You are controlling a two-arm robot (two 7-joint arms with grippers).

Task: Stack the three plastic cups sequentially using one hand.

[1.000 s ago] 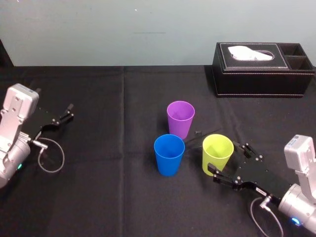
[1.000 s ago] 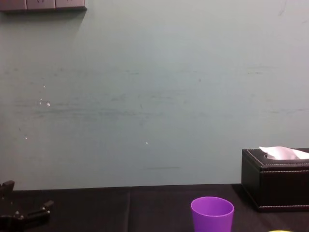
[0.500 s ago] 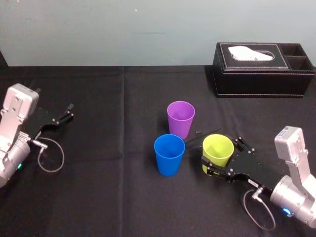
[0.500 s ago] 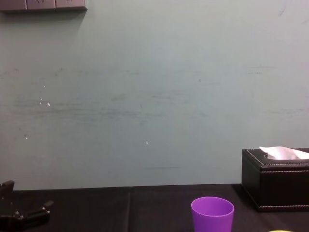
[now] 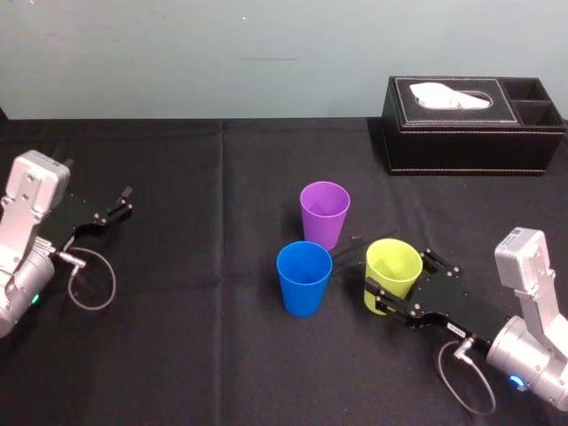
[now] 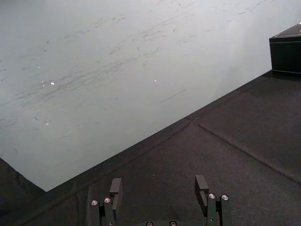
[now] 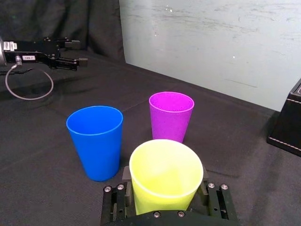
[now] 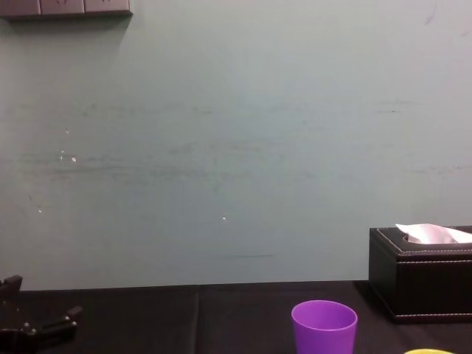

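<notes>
Fingers of the right gripper (image 5: 397, 270) are closing around the yellow-green cup (image 7: 164, 175), which stands upright at the front right of the tabletop (image 5: 195, 346). The blue cup (image 5: 303, 277) stands near it on the left, and the purple cup (image 5: 324, 213) stands just behind the two, none touching. The left gripper (image 6: 159, 186) rests far to the left, its fingers spread wide. A black tissue box (image 5: 470, 124) sits at the back right.

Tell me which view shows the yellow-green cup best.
Right wrist view: the yellow-green cup sits front and centre, rim and wall visible, between the right gripper's closing fingers. Head view shows it smaller, from above. Chest view catches a sliver of rim.
</notes>
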